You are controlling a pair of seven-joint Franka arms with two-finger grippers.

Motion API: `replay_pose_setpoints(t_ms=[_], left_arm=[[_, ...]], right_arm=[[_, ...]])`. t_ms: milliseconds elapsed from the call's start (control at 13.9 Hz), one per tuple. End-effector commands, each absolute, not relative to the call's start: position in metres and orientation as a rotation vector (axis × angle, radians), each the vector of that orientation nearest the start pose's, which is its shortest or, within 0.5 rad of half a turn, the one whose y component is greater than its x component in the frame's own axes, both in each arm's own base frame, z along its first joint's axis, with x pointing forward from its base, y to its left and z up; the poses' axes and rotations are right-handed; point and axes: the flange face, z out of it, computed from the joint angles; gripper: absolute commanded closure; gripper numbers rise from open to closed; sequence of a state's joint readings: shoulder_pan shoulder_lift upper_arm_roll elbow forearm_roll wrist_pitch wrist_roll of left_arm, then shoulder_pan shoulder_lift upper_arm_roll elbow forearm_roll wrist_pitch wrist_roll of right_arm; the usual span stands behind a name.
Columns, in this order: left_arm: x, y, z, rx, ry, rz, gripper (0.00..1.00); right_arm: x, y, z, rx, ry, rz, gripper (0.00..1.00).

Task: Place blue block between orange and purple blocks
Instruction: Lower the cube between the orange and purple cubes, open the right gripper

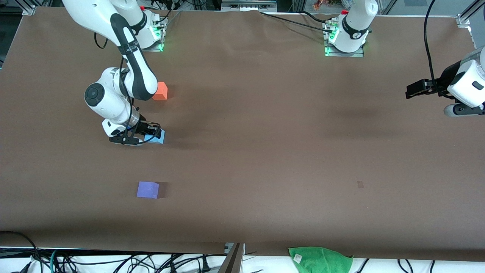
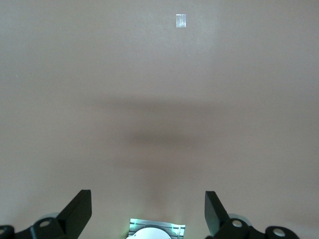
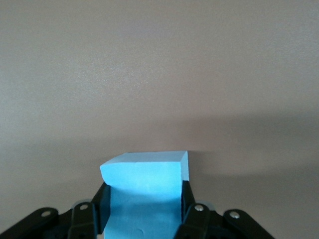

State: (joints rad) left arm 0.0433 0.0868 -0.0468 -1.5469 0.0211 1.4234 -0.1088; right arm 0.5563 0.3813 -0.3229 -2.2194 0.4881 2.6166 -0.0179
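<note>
Purple block (image 1: 147,189) sits nearest the front camera. At its 12 o'clock we see the right gripper (image 1: 151,133) low at the table, clenched on the blue block (image 1: 160,137) – fingers (image 3: 188,204) pressing both sides. Orange block (image 1: 161,91) lies farther still, again toward 12 o'clock. Left gripper (image 2: 148,209) waits, spread wide, over bare table (image 1: 265,151) at the left arm's end.
</note>
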Motion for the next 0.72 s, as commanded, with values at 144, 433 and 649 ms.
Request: replay_pose_setpoints(t_ms=[144, 433, 649], left_arm=[[0.561, 0.004, 0.578, -3.118, -0.138, 0.319, 0.0], [0.561, 0.004, 0.578, -3.118, -0.136, 0.322, 0.0], [0.561, 0.005, 0.578, -3.118, -0.141, 0.322, 0.0]], right_arm=[[0.558, 0.128, 0.226, -2.96, 0.174, -0.091, 0.0], [0.561, 0.129, 0.249, -2.939, 0.164, -0.091, 0.0], [0.569, 0.119, 0.295, -2.927, 0.12, -0.135, 0.0]])
